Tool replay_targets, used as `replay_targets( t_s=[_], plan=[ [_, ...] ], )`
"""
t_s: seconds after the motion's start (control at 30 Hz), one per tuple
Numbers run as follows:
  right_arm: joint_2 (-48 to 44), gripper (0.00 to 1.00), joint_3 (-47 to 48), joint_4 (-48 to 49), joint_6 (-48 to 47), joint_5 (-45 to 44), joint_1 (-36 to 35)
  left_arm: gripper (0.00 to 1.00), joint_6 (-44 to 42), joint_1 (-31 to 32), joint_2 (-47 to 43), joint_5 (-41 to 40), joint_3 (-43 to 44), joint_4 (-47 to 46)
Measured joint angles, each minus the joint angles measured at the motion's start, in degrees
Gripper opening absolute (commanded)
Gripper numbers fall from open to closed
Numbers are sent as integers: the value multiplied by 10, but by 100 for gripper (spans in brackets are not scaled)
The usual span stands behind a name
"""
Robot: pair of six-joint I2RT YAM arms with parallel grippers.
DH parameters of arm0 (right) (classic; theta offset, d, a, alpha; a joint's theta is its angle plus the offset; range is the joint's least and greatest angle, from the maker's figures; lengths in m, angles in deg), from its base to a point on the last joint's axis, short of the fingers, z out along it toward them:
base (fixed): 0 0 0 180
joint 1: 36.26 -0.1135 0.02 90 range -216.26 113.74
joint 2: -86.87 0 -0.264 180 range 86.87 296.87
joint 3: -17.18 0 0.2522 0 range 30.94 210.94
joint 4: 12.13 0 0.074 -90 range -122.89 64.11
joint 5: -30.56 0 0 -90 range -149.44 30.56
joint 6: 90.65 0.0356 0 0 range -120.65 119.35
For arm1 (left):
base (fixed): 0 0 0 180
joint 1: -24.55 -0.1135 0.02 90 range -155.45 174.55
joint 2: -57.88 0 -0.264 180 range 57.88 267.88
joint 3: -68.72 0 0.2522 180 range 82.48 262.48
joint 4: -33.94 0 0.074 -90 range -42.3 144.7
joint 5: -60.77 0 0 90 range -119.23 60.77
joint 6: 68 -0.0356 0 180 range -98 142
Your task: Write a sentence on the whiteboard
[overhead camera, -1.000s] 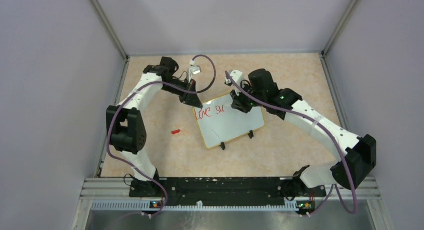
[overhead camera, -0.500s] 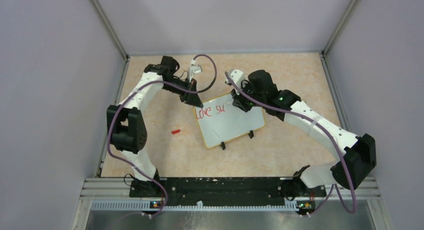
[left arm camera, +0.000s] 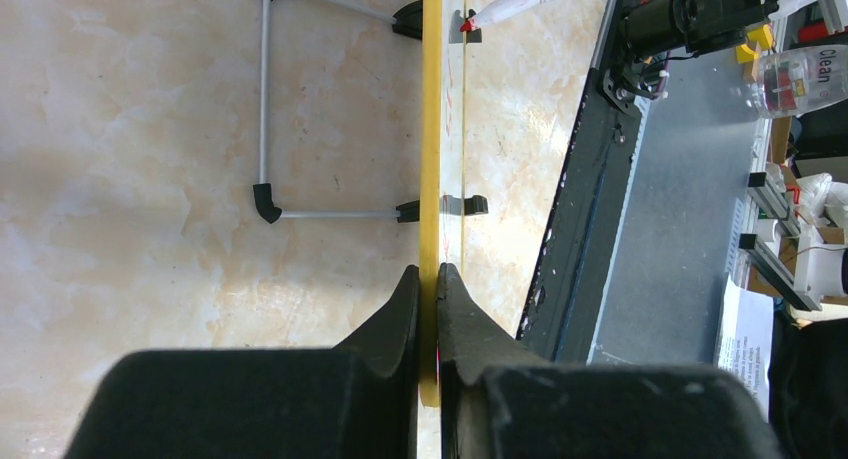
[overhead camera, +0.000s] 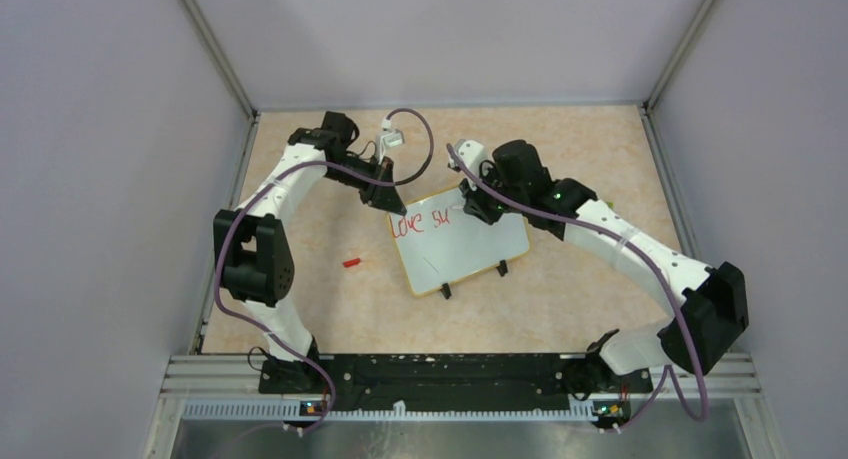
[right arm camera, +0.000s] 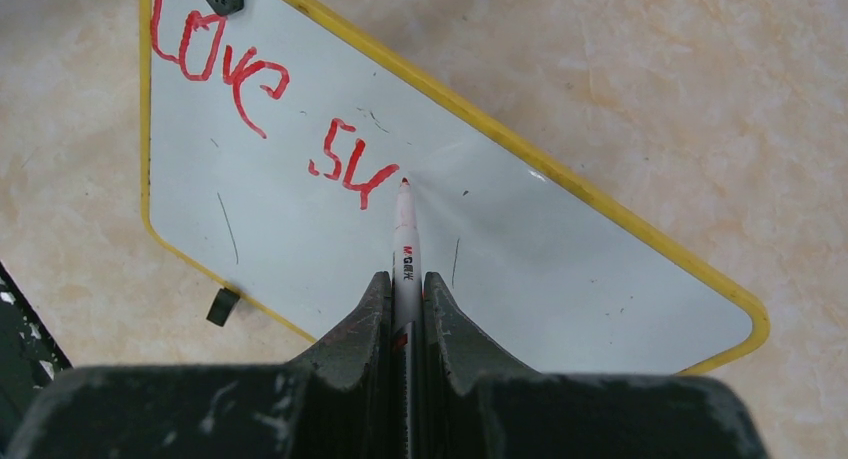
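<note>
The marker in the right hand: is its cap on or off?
Off: the marker shows a bare red tip, set against the whiteboard at the end of the unfinished sentence.

under me lay a beige, marbled tabletop (overhead camera: 600, 149). a small red cap (overhead camera: 351, 262) sat alone on its left half. 3 plain grey walls (overhead camera: 100, 129) closed the space in, with metal posts (overhead camera: 215, 49) running up the 2 far corners. at the near edge i saw a black rail (overhead camera: 440, 371), and beyond it a dull metal sheet (overhead camera: 450, 441). in my left wrist view i made out a clear bottle (left arm camera: 800, 79) labelled "clean", a small yellow piece (left arm camera: 748, 51) beside it, and a printed sheet of paper (left arm camera: 742, 339) lower down.
</note>
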Motion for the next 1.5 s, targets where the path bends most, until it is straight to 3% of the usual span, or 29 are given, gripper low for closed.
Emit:
replay_targets(
  t_s=[1.5],
  plan=[
    [0,0,-35,6,5,2,0,0,0,0,0,-4,0,-1]
  ],
)
